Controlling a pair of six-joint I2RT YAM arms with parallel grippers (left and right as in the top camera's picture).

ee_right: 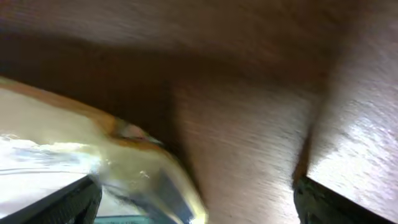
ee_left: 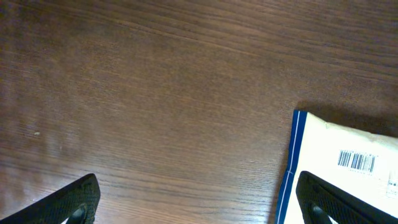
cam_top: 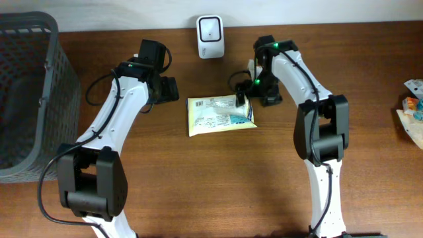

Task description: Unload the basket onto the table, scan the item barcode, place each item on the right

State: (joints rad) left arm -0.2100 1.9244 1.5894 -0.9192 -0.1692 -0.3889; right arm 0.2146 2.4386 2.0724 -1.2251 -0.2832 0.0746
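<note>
**Packet lying flat between two open claws; scan not yet begun**

- Far left: a dark mesh basket (cam_top: 26, 99) is sitting at the edge of the bench (cam_top: 218, 192), well apart from the work.
- The left claw (cam_top: 170, 89) is hovering just left of the packet (cam_top: 220, 114). It is spread wide and gripping nothing. Its wrist view is showing bare wood between the tips, with the packet's blue edge coming in at the right-hand tip.
- The packet is lying flat mid-bench, printed face up. The barcode (ee_left: 357, 160) is showing clearly, close to that blue edge.
- The white scanner (cam_top: 210, 36) is standing behind the packet at the back of the bench, apart from it.
- The right claw (cam_top: 241, 100) is hanging over the packet's right end. It is also fully spread and not pinching anything. Its wrist view is blurred, but the crinkled end of the packet is reaching in between the tips from the left.
- Far right: some loose packets (cam_top: 413, 109) are lying at the bench edge, not involved.

Judgement on the step: the pickup is coming first.
- The right claw looks better placed, so it should be closing on the end seam and keeping its tips clear of the code.
- A flat film pouch is likely to be slipping, so it should be going low and pinching the raised crinkle.
- If the left claw is helping, it should be gripping only the blue strip.
- After that, the arms should be lifting the packet, turning the printed face toward the scanner, and holding it taut and steady.
</note>
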